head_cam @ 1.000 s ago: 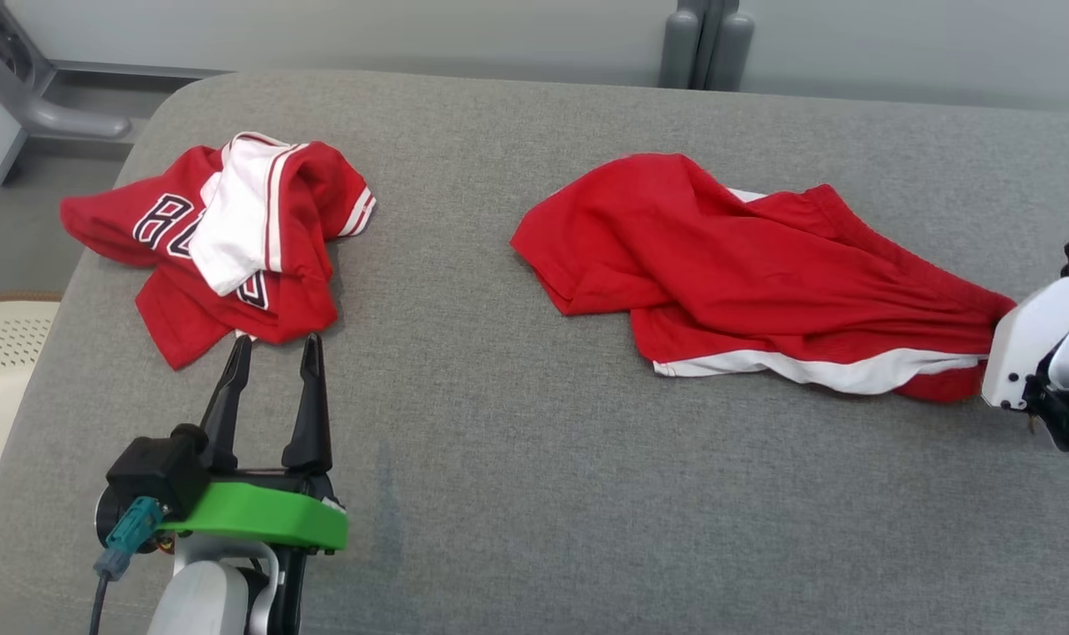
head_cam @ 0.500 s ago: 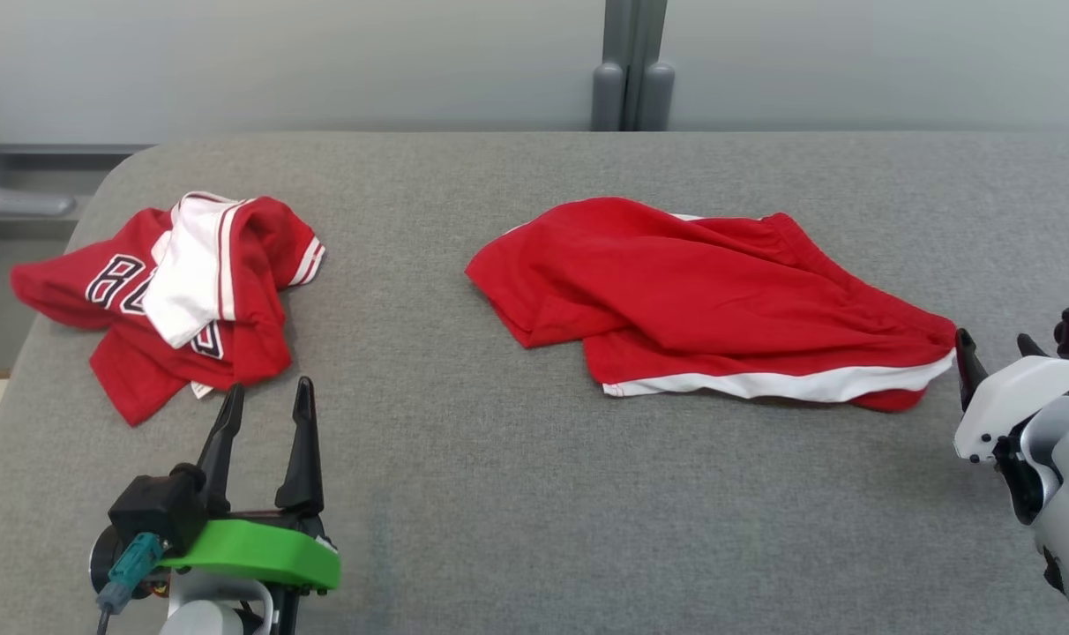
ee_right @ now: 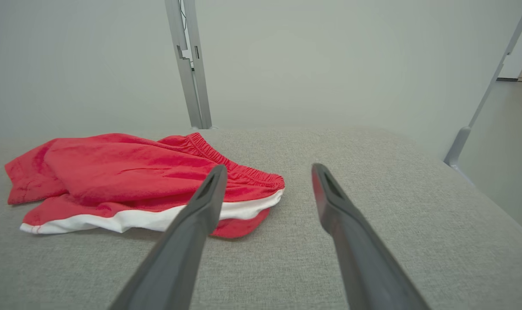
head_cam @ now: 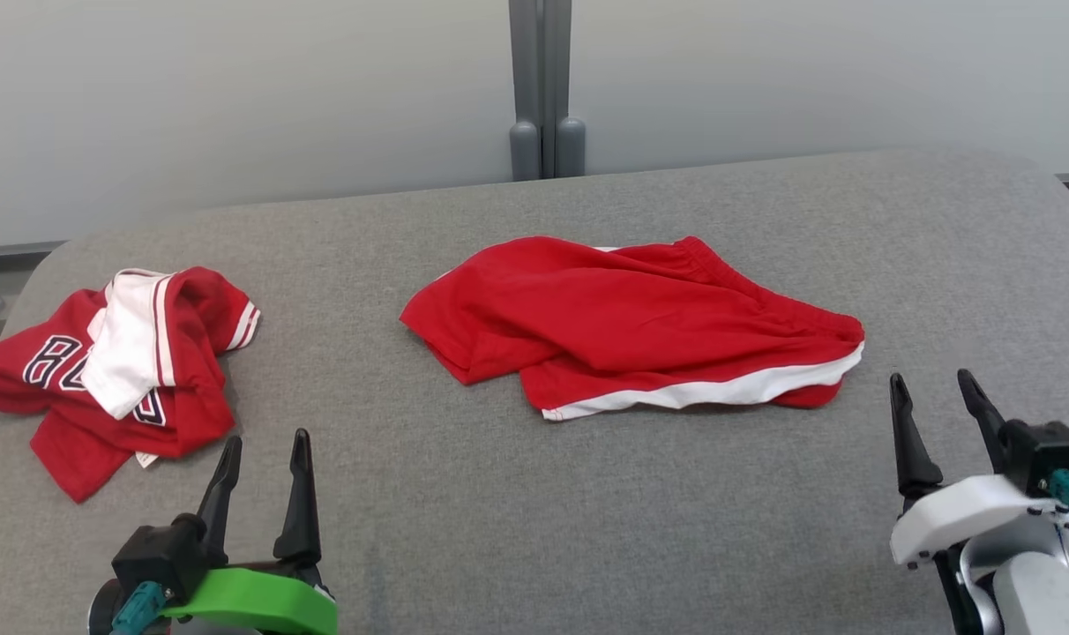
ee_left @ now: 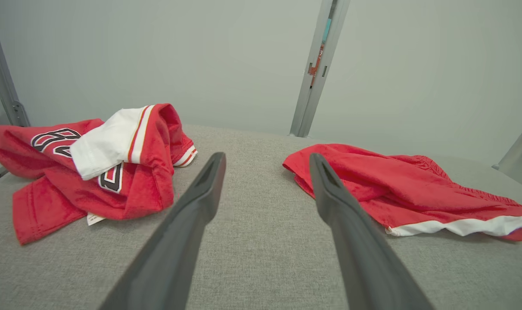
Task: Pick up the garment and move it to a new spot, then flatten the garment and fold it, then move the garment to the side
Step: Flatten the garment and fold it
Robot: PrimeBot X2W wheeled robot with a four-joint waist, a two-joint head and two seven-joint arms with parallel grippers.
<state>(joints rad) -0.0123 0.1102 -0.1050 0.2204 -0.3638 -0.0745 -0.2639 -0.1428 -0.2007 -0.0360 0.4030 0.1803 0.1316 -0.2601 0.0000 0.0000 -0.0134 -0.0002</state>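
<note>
The garment, a pair of red shorts [head_cam: 640, 326] with a white side stripe, lies crumpled and loose in the middle of the grey padded table [head_cam: 534, 520]. My right gripper [head_cam: 930, 377] stands open at the lower right, a short way off the shorts' waistband end and touching nothing. In the right wrist view the shorts [ee_right: 127, 172] lie left of and beyond the open right gripper [ee_right: 269, 166]. My left gripper [head_cam: 266, 438] is open at the lower left. In its own wrist view the left gripper [ee_left: 267, 156] is empty, with the shorts [ee_left: 399, 189] to the right.
A crumpled red and white jersey [head_cam: 138, 362] with dark lettering lies at the table's left end, just beyond the left fingers; the left wrist view has this jersey [ee_left: 114, 163] on its left. A grey post [head_cam: 541, 88] stands against the wall behind the table. The table's right edge [ee_right: 480, 189] drops to the floor.
My right gripper opened, let go of the shorts' end and drew back toward me. The shorts settled flat on the table. The head camera turned, shifting the whole picture.
</note>
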